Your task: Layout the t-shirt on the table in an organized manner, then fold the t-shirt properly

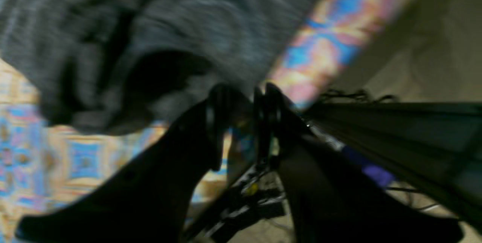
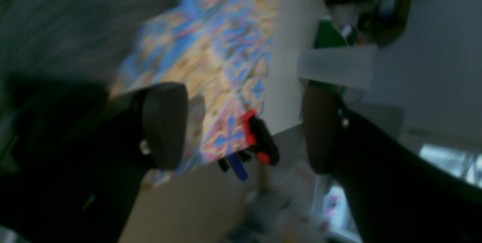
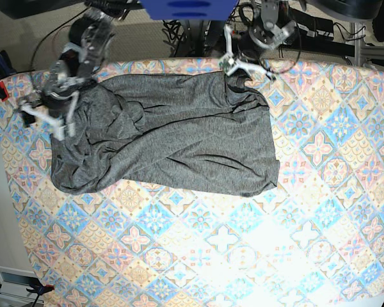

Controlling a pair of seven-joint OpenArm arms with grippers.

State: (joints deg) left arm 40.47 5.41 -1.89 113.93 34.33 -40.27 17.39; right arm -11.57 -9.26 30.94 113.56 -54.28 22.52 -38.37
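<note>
left hand (image 1: 241, 100) pinches the t-shirt (image 3: 173, 134) edge; right hand (image 2: 241, 130) spread wide, empty, above the table (image 3: 243, 256)

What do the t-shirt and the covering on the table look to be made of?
The t-shirt: soft knit fabric, likely a cotton blend, matte; its heathered grey fleck and loose, rumpled folds suggest it. The table covering: apparently a thin printed cloth in pastel tile medallions, lying flat; whether it is woven or coated cannot be told.
</note>
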